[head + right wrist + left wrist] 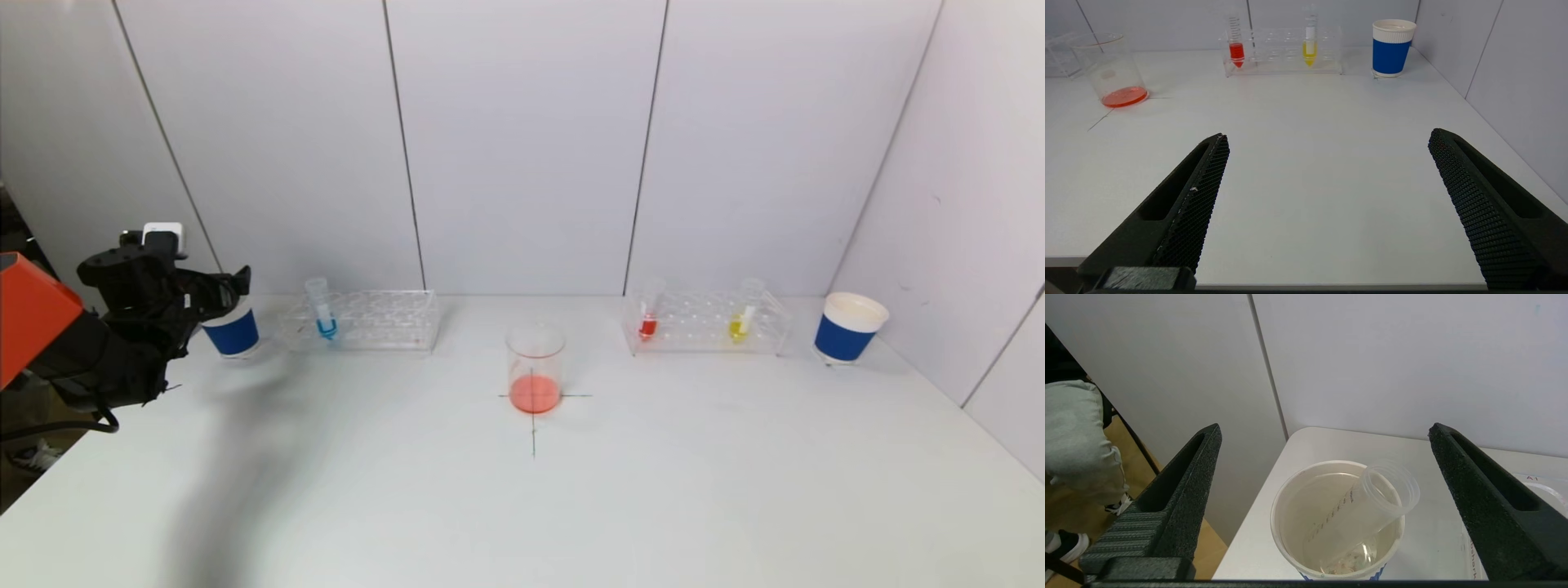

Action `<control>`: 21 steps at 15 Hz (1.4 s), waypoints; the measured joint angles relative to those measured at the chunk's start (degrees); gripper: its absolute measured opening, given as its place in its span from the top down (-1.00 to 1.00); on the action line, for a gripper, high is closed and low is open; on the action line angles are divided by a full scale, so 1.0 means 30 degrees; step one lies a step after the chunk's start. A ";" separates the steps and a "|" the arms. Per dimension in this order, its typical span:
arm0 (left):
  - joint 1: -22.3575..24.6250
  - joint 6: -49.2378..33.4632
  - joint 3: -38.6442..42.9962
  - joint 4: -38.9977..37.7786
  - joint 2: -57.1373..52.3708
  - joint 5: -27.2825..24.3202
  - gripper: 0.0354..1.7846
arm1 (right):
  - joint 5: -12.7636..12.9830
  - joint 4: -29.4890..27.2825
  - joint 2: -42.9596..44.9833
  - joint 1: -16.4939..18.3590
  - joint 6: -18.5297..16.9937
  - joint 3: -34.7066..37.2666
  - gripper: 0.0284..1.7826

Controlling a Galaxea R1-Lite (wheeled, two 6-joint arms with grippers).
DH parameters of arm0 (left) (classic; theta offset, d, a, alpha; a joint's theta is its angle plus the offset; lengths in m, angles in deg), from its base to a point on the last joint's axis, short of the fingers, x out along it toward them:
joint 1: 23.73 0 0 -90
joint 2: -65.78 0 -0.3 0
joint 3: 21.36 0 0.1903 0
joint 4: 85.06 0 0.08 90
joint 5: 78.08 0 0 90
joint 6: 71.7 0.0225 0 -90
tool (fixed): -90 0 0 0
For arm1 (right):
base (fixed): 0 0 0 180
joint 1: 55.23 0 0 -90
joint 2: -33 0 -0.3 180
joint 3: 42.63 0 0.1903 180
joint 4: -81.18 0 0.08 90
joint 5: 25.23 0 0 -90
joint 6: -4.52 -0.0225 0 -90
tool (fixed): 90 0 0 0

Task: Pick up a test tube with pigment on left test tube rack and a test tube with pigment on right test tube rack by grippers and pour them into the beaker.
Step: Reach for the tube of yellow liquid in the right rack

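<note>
Left gripper (1323,433): jaws standing wide, hovering over the left paper cup (1290,543), an empty test tube (1367,506) leaning inside. Right gripper (1327,139): gaping, holding nothing. Left rack (363,320): 1 blue tube (324,314). Right rack (706,322): red tube (649,314), yellow tube (743,317). Beaker (535,367): red liquid, sitting mid white table (653,490). Right paper cup (847,327): by grey panel wall (522,147).

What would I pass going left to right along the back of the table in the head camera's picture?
Left gripper → left paper cup → left rack with a blue tube → beaker with reddish liquid → right rack with a red tube, then a yellow tube → right paper cup.
</note>
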 joint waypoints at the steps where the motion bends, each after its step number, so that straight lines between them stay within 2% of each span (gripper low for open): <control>1: 0.0000 -0.0008 0.0004 0.0000 -0.0085 0.0028 -0.98 | 0.0000 0.0008 0.0000 -0.0008 0.0000 0.0000 -0.99; 5: -0.0130 0.0020 0.0776 -0.0423 -0.1130 0.0024 -0.98 | 0.0000 0.0008 0.0000 -0.0008 0.0000 0.0000 -0.99; 8: -0.0910 0.0028 0.2714 -0.0699 -0.3100 -0.0057 -0.98 | 0.0000 0.0000 0.0000 -0.0008 0.0008 0.0000 -0.99; 13: -0.2796 0.0041 0.7774 -0.0731 -0.8107 -0.0130 -0.98 | 0.0000 0.0008 0.0000 -0.0008 0.0000 0.0000 -0.99; 18: -0.5291 0.0138 1.3970 -0.0589 -1.4466 -0.0175 -0.98 | 0.0000 0.0000 0.0000 -0.0008 0.0000 0.0000 -0.99; 21: -0.6197 0.0167 1.7461 -0.0553 -1.7790 -0.0020 -0.98 | 0.0000 0.0008 0.0000 -0.0008 0.0008 0.0000 -0.99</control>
